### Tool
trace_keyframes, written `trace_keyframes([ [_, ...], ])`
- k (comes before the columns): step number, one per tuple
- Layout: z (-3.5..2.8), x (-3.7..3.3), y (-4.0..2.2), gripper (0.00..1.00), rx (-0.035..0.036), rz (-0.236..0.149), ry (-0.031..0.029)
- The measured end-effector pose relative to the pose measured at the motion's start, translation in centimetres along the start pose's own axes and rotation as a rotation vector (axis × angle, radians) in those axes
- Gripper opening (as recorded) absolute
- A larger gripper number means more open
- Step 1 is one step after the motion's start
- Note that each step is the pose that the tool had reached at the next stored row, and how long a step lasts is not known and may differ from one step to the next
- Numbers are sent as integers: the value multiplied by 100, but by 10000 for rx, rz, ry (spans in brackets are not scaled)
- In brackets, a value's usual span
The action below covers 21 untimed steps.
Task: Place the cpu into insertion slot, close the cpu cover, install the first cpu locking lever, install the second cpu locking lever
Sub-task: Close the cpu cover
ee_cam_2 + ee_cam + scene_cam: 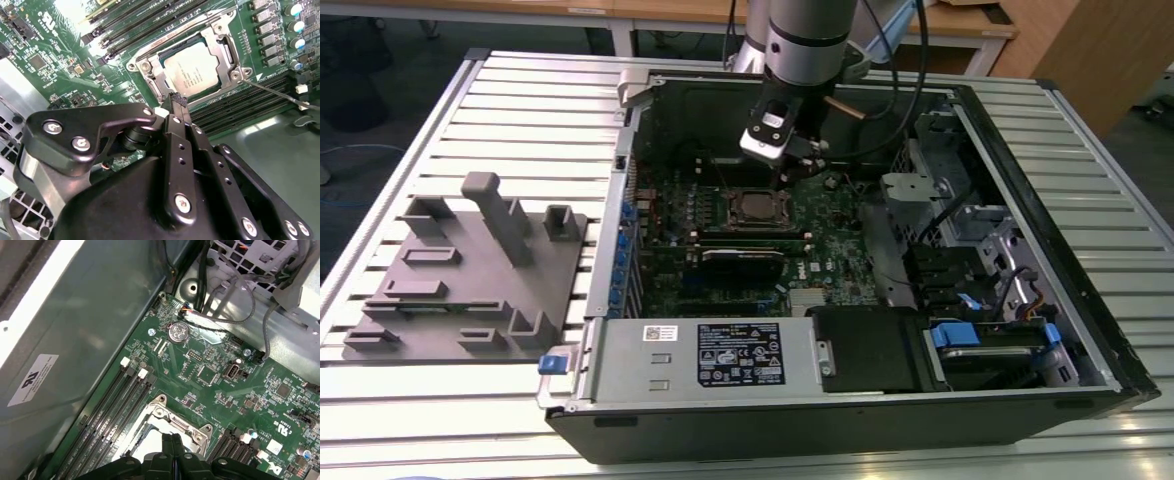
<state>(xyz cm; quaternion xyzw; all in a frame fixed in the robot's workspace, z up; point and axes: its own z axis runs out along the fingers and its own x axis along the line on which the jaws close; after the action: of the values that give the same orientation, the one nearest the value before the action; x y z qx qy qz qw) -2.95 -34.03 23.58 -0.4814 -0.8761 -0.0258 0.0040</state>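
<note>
The cpu (192, 70), a dull silver square, lies flat in the insertion slot (754, 208) on the green board. The cpu cover (222, 47), a silvery frame, lies down around the chip's edges. A thin metal locking lever (280, 95) sticks out from one socket corner across the black memory slots. Another thin lever (195, 25) runs along the opposite side of the frame. My gripper (178, 100) hovers just beside the socket frame (172, 421) in both wrist views, fingers (172, 442) pressed together and holding nothing. In the exterior view my gripper (798, 172) hangs just behind the socket.
The open computer case (1107, 370) lies on a slatted table. Long black memory slots (112, 412) flank the socket. Cables (235, 305) and a drive cage stand at the exterior view's right, a power supply (720, 355) in front. A grey fixture block (467, 270) sits outside on the exterior view's left.
</note>
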Motion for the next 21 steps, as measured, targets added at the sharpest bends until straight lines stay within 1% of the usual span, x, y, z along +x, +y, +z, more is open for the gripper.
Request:
trace_keyframes([
  [10,1,0,0,11,23,-721,29],
  [21,0,0,0,11,25,-747,30],
])
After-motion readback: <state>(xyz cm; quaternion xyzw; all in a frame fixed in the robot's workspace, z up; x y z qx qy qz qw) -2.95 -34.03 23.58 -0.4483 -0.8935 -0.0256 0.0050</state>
